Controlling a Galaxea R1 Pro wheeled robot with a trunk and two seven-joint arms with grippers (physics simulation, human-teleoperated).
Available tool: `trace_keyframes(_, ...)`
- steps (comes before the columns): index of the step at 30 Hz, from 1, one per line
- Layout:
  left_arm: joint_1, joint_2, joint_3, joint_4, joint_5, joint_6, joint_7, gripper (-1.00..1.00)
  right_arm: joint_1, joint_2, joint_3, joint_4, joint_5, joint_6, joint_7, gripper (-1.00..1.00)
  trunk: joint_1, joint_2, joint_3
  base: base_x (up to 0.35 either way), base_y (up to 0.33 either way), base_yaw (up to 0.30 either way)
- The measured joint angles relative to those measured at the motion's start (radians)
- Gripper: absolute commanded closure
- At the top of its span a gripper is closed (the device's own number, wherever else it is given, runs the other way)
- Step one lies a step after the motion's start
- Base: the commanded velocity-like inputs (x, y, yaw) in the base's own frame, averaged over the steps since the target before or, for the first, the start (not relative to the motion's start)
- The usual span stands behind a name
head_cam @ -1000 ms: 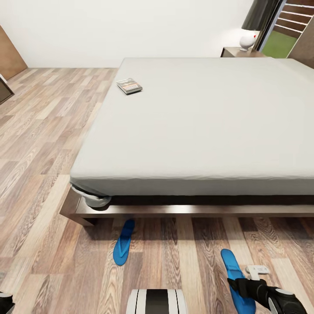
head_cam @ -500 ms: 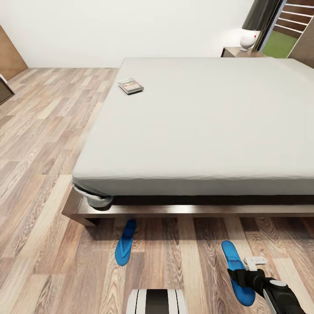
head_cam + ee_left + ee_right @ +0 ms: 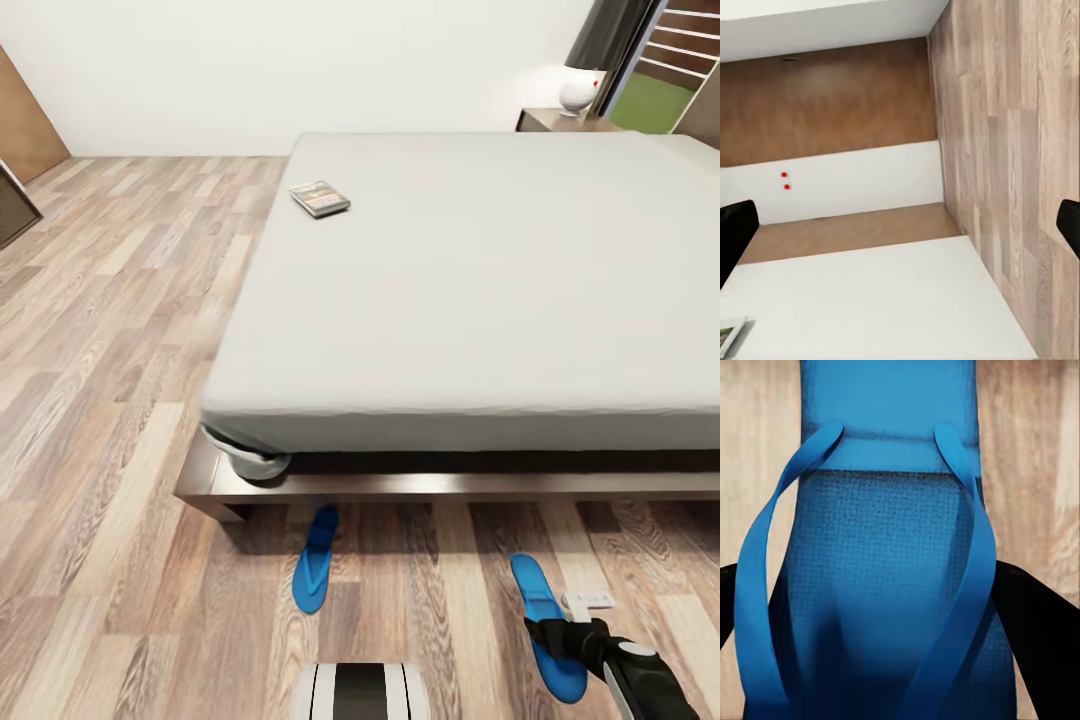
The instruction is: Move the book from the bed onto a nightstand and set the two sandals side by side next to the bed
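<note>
Wood-plank floor beside the bed (image 3: pixel 480 280): right tool (image 3: pixel 556 634), fingers closed on one sandal (image 3: pixel 548 628) and carrying it along, may slip off its thin straps; other sandal (image 3: pixel 314 558) lies well apart.

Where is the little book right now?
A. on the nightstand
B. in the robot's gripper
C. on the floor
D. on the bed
D: the book lies flat on the grey bed, near its far left corner, away from both blue sandals.
</note>
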Motion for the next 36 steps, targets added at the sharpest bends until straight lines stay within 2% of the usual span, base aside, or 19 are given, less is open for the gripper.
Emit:
trace_keyframes(3,0.001,0.031,-0.001,0.007,0.0,-0.006,0.0,-1.0,-0.005,0.0,-0.001,0.007,0.0,-0.002,0.0,1.0,0.0,0.0,0.0,0.042,0.142,0.0)
trace_keyframes(8,0.014,0.05,-0.003,0.011,0.001,-0.009,0.001,-1.0,-0.008,0.0,-0.003,0.011,0.0,-0.003,0.0,1.0,0.0,0.0,0.0,0.014,0.14,0.0)
trace_keyframes(16,0.022,0.054,-0.004,0.012,0.0,-0.01,-0.001,-1.0,-0.009,-0.001,-0.005,0.012,0.0,-0.004,0.0,1.0,0.0,0.0,0.0,0.002,0.149,0.0)
trace_keyframes(31,0.024,0.056,-0.004,0.02,-0.001,-0.01,-0.002,-1.0,-0.009,-0.001,-0.006,0.012,0.0,-0.005,0.0,1.0,0.0,0.0,0.0,0.0,0.287,0.0)
trace_keyframes(36,0.024,0.056,-0.004,0.029,-0.001,-0.009,-0.002,-1.0,-0.009,-0.001,-0.007,0.012,0.0,-0.031,0.0,1.0,0.0,0.0,0.0,0.0,0.302,0.0)
